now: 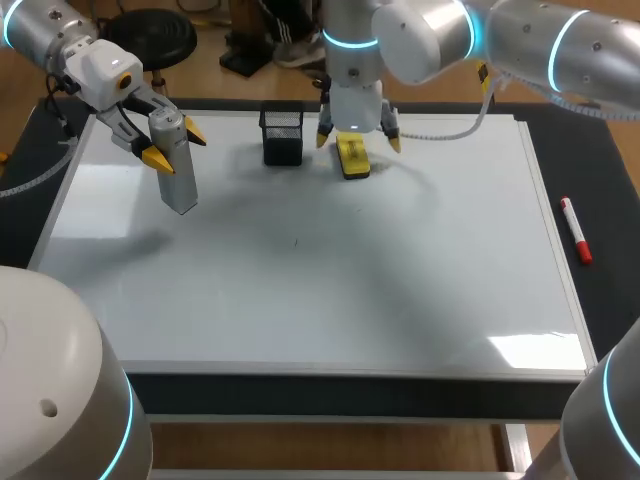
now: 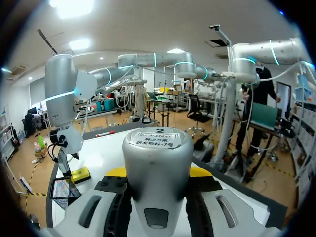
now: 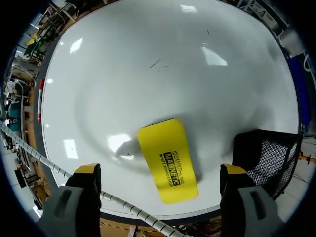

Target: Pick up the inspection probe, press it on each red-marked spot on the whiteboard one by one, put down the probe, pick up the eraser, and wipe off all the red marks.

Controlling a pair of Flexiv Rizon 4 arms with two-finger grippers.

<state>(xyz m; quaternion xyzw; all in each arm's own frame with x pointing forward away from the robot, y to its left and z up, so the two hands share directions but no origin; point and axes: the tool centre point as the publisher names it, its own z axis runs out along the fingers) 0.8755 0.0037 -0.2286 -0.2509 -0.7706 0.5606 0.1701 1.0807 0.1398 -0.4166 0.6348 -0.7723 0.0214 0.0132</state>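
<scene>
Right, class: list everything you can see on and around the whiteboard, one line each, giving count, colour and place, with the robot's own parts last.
whiteboard: 1, white, covering most of the table
table: 1, dark, showing round the board's edges
probe: 1, silver-grey, held over the board's far left part
holder: 1, black mesh, on the board near its far edge
eraser: 1, yellow, on the board just right of the holder
marker: 1, red and white, on the table right of the board
scuffs: a few, dark, faint, mid-board
left end effector: 1, yellow tips, shut on the probe
right end effector: 1, yellow tips, open, over the eraser
</scene>
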